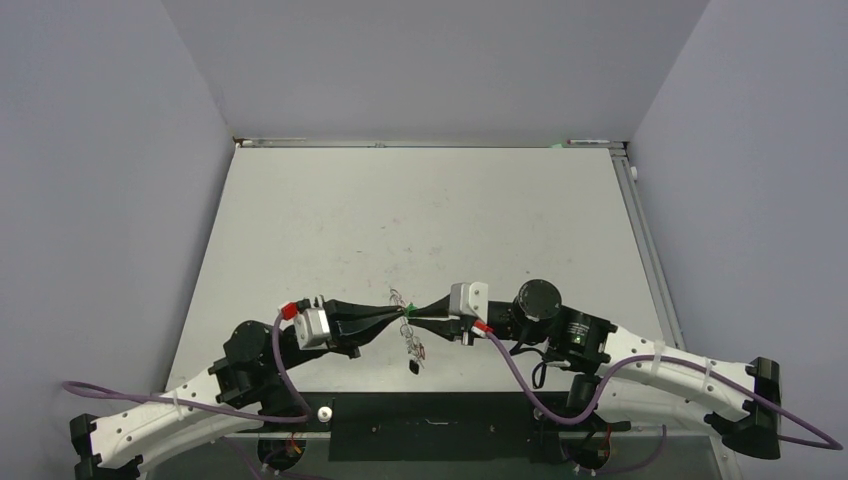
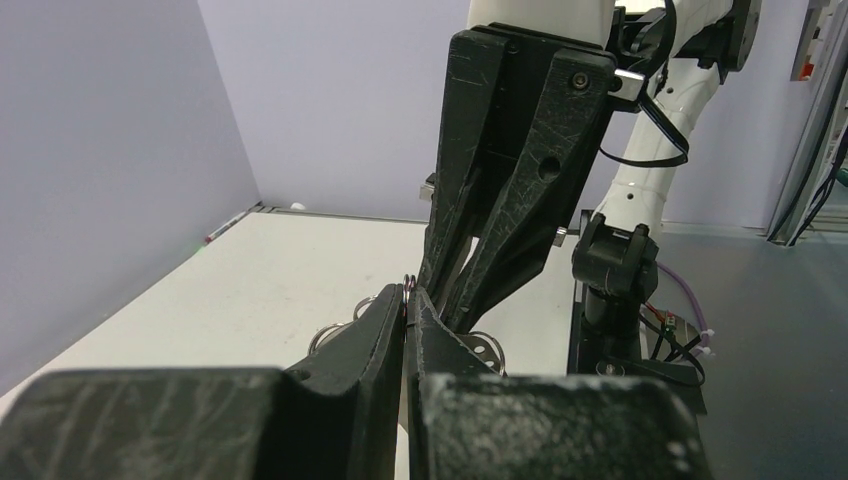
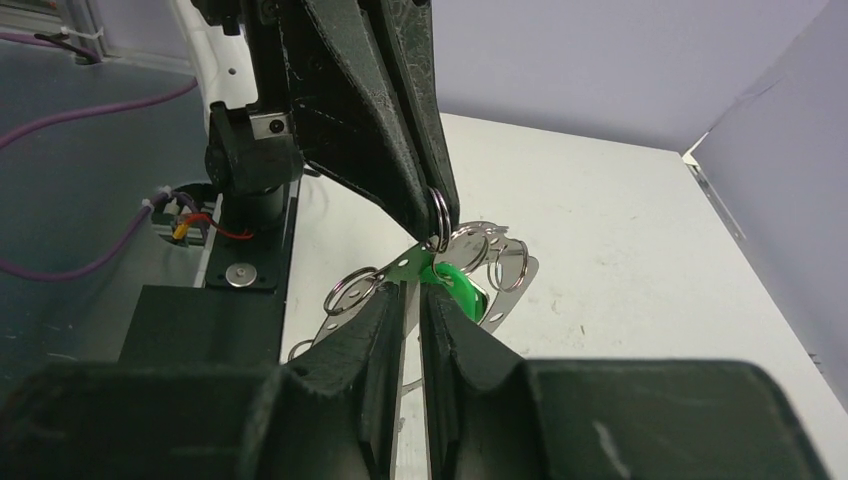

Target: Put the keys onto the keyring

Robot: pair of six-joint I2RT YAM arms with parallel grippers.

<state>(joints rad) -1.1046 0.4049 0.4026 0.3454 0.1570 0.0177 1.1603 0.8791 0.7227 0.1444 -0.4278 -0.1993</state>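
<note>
The keyring point(image 1: 402, 299) is held in the air between my two grippers above the table's near part. In the right wrist view it is a flat silver oval band point(image 3: 513, 287) with small holes and several split rings. My right gripper point(image 3: 410, 296) is opening at the band's edge, beside a green key tag point(image 3: 458, 284). My left gripper point(image 2: 408, 300) is shut on a small split ring point(image 2: 408, 283), which also shows in the right wrist view point(image 3: 438, 215). Small keys point(image 1: 413, 350) hang below the ring; a black tag and a small red piece show among them.
The grey table point(image 1: 420, 220) has purple walls on the left, back and right. A black base plate point(image 1: 430, 425) lies at the near edge between the arm bases. Purple cables point(image 1: 520, 385) trail from both wrists.
</note>
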